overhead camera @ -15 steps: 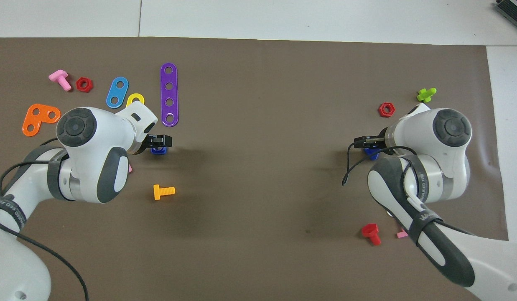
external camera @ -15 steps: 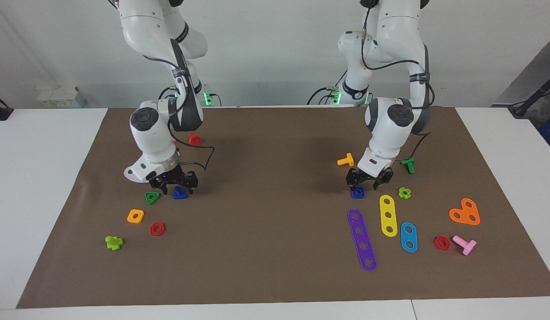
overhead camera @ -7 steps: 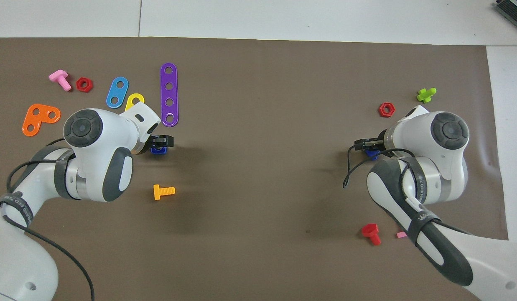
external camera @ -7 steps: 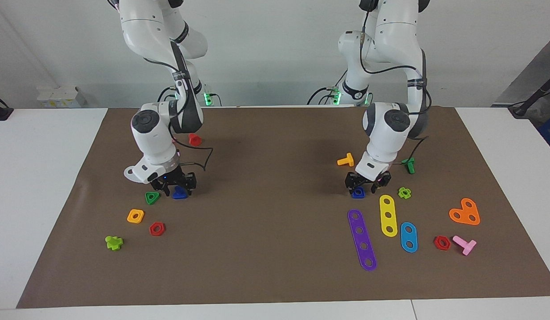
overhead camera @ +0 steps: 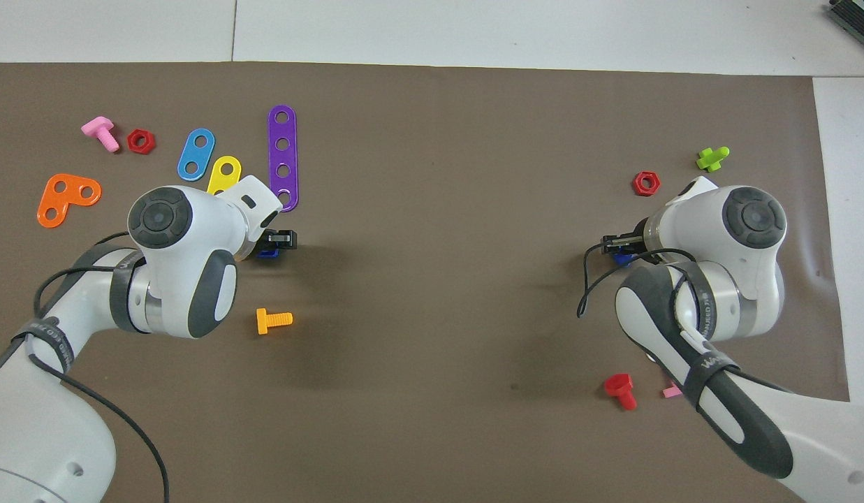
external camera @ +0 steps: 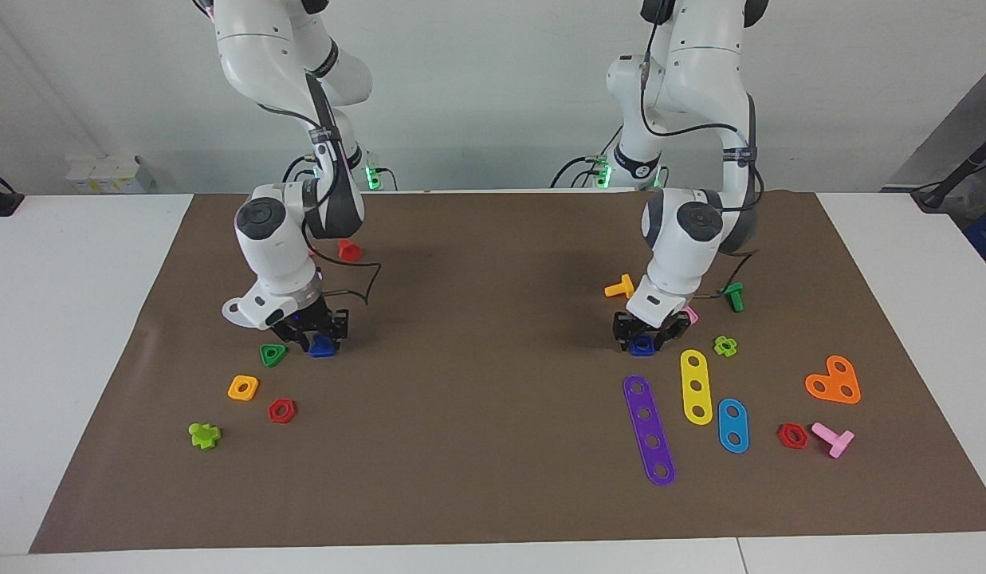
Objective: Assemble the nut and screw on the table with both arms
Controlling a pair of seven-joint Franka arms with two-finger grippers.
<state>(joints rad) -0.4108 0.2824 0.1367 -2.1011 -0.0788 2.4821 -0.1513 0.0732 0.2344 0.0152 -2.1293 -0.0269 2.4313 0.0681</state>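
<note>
The blue square nut [external camera: 642,347] lies on the brown mat [external camera: 493,414] toward the left arm's end, next to the purple strip. My left gripper [external camera: 642,336] is low over it, fingers open on either side. In the overhead view the left gripper [overhead camera: 274,243] half covers the nut [overhead camera: 267,255]. The blue triangular-head screw [external camera: 324,346] lies toward the right arm's end. My right gripper [external camera: 319,333] is low over it, fingers open around it. From overhead the right gripper [overhead camera: 617,244] hides most of the screw [overhead camera: 622,260].
A green triangular nut [external camera: 273,355], an orange square nut [external camera: 243,387] and a red hex nut [external camera: 281,410] lie beside the screw. An orange screw [external camera: 619,287], a pink nut [external camera: 690,316], a yellow strip [external camera: 697,386] and a purple strip [external camera: 649,429] lie around the blue nut.
Both grippers have come down toward the mat. The left one has shifted a little toward the table's middle, over the nut. The nut and the screw have not moved.
</note>
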